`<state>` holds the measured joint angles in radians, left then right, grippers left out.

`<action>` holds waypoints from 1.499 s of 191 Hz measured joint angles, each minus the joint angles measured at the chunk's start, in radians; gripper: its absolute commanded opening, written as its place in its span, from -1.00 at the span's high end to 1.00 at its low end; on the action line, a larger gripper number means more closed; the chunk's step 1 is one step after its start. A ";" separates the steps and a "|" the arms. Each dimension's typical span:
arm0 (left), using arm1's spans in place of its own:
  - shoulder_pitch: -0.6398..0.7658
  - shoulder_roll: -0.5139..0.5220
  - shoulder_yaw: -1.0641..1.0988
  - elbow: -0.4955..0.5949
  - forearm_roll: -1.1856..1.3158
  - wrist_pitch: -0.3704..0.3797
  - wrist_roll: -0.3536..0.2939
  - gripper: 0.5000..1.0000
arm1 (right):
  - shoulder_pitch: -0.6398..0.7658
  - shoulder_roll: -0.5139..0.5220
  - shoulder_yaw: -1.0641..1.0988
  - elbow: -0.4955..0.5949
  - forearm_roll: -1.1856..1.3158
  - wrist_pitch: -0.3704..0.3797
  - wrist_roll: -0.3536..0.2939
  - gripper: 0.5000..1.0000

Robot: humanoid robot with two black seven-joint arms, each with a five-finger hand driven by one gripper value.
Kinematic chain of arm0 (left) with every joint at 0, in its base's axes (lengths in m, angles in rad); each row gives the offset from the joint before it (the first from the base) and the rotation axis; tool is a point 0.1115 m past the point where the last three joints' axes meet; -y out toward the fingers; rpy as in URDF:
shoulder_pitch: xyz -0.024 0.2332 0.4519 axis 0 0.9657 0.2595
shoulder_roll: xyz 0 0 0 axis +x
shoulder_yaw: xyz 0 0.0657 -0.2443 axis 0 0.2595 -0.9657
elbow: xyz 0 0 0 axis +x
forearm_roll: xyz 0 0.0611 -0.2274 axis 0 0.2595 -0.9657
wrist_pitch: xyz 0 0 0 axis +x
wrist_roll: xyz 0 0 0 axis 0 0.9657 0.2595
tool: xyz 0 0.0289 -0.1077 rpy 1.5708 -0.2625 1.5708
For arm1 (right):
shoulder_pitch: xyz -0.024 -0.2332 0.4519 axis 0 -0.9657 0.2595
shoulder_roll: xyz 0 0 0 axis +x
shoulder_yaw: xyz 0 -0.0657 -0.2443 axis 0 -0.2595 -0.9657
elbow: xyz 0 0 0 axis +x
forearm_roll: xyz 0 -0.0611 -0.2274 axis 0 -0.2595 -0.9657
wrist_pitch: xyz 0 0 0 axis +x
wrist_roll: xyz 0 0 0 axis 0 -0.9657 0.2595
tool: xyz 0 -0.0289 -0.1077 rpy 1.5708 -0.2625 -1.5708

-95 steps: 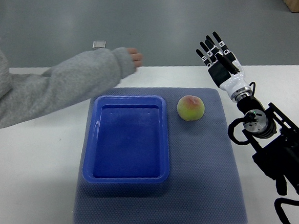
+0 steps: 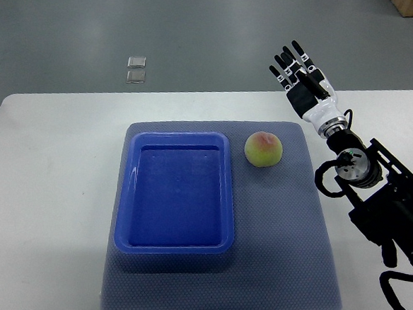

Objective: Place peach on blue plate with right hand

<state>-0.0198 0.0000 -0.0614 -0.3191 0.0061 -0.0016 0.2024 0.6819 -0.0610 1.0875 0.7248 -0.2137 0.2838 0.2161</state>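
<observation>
The peach, yellow-green with a reddish blush on top, sits on a grey-blue textured mat just beside the upper right corner of the blue plate, close to its rim but apart from it. The plate is a deep rectangular tray with rounded corners, lying on the left half of the mat with nothing in it. The mat covers the middle of a white worktop. The right hand comes in from the right edge on a black jointed arm with a white wrist section; it hovers over the far edge of the worktop, beyond and to the right of the peach and well apart from it. Its dark fingers are stretched out and spread, pointing away from the robot, and hold nothing. On the grey floor beyond the worktop lie two small clear square objects, one just behind the other.
</observation>
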 measured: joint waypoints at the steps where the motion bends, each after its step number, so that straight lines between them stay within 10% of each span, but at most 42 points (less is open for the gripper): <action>1: 0.000 0.000 0.000 0.000 0.000 0.000 0.000 -1.00 | 0.002 -0.001 -0.002 0.000 -0.001 0.000 0.000 -0.72; 79: 0.000 0.000 0.000 -0.006 0.000 0.000 0.000 -1.00 | 0.320 -0.218 -0.435 0.001 -0.268 0.002 -0.054 -0.72; 171: 0.000 0.000 0.000 -0.014 0.000 -0.001 0.000 -1.00 | 0.950 -0.331 -1.336 0.143 -0.550 0.243 -0.270 -0.73; 286: 0.000 0.000 -0.002 -0.016 -0.002 0.000 -0.001 -1.00 | 0.808 -0.198 -1.407 0.102 -0.656 0.174 -0.277 -0.72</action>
<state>-0.0199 0.0000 -0.0630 -0.3348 0.0042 -0.0016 0.2010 1.4896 -0.2586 -0.3195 0.8268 -0.8701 0.4578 -0.0614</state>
